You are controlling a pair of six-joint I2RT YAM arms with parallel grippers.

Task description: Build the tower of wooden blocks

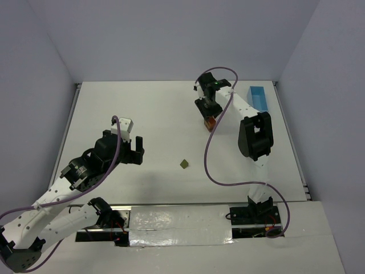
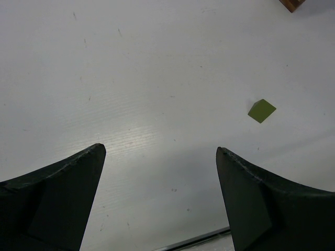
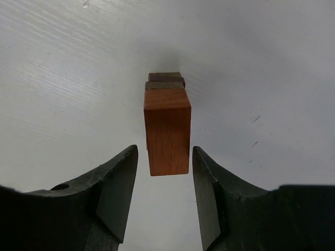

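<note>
The wood block tower point(image 3: 167, 130) stands on the white table, an orange block on top of darker blocks; in the top view it point(image 1: 210, 121) sits right of centre at the back. My right gripper point(image 3: 165, 149) is right over it, jaws open, a small gap on each side of the orange block. One loose olive green block point(image 1: 185, 164) lies mid-table, also in the left wrist view point(image 2: 261, 111). My left gripper point(image 2: 161, 151) is open and empty, hovering left of that block, seen from above point(image 1: 132, 149).
A light blue tray point(image 1: 259, 98) lies at the back right, beside the right arm. A corner of the tower point(image 2: 292, 4) shows at the top right of the left wrist view. The table's near edge has a silver taped strip point(image 1: 177, 220).
</note>
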